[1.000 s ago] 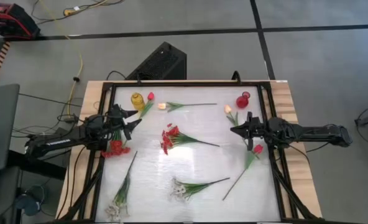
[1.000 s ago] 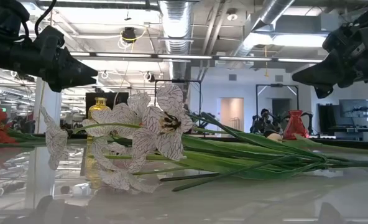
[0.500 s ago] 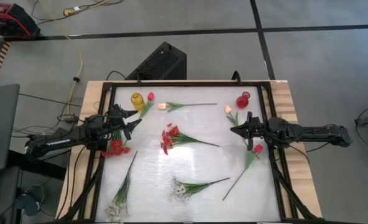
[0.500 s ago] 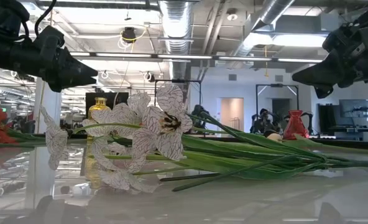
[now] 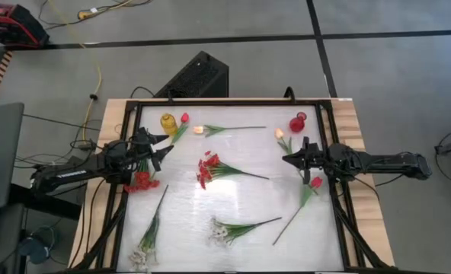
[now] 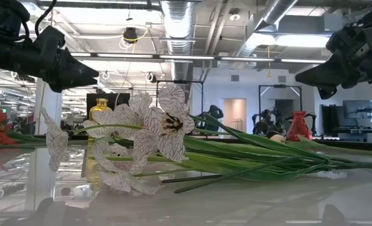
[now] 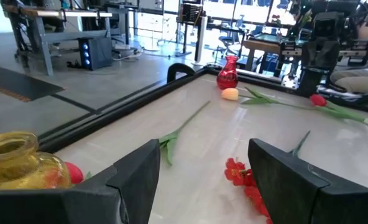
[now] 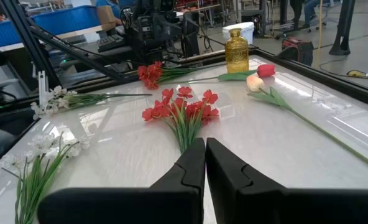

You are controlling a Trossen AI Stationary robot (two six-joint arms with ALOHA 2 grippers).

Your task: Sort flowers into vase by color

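Left tool [image 5: 158,151] hides part of a red blossom cluster [image 5: 141,181].

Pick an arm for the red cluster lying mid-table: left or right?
Left, probably. The left gripper hovers open, while the right gripper is shut and would have to open first. The red cluster lies between them, its blossoms toward the left arm, stalk toward the right. Distances look similar.

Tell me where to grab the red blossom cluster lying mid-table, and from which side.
Grip the red blossom cluster on its thin green stalk just behind the blooms, coming straight down with fingers across the stalk. It lies flat, blooms toward the open left gripper, stalk trailing toward the right arm.
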